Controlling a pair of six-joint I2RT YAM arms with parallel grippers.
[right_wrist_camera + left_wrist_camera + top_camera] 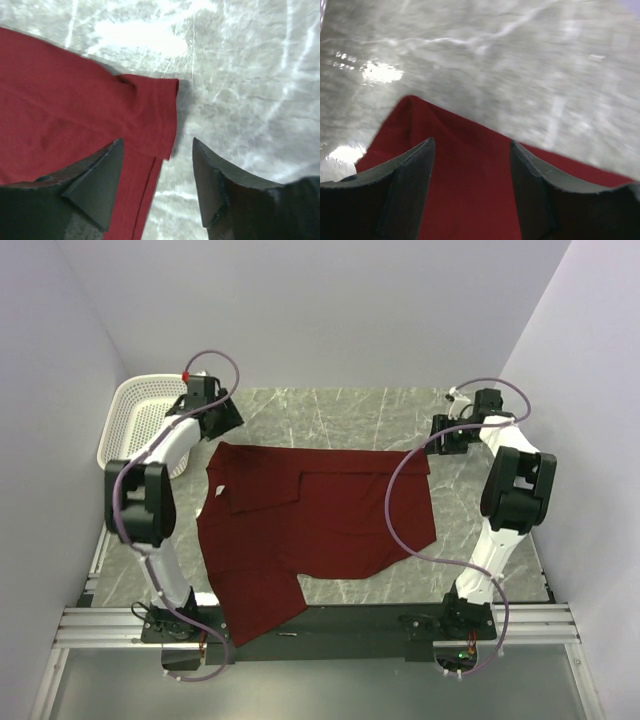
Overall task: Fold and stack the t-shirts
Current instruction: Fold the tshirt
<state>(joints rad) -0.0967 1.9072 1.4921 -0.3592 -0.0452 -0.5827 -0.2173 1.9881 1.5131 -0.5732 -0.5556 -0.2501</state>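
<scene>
Where the arms are reaching: both are stretching to the far side of the table [330,405], one over each far corner of the cloth.
T-shirt [320,525]: dark red, it is lying spread on the marbled top between the two arms; a flap near its far left corner is lying doubled over the body, and its near left part is running onto the dark strip at the table's near edge.
Left gripper [471,145]: it is hovering over the shirt's far left corner with its jaws standing apart and clasping nothing; red cloth is showing below and between the fingers [405,190], and the corner's tip is pointing ahead onto bare table.
Right gripper [157,142]: it is also spread and holding nothing; the shirt's hemmed far right corner is lying under the gap and under one finger, while the other finger [220,190] is hanging over bare table just beside the cloth's edge.
Basket [125,415]: white and perforated, it is sitting at the far left of the table, near the left gripper and apart from the shirt.
Cable [395,505]: the right arm's purple lead is looping across the shirt's right side in the top view.
</scene>
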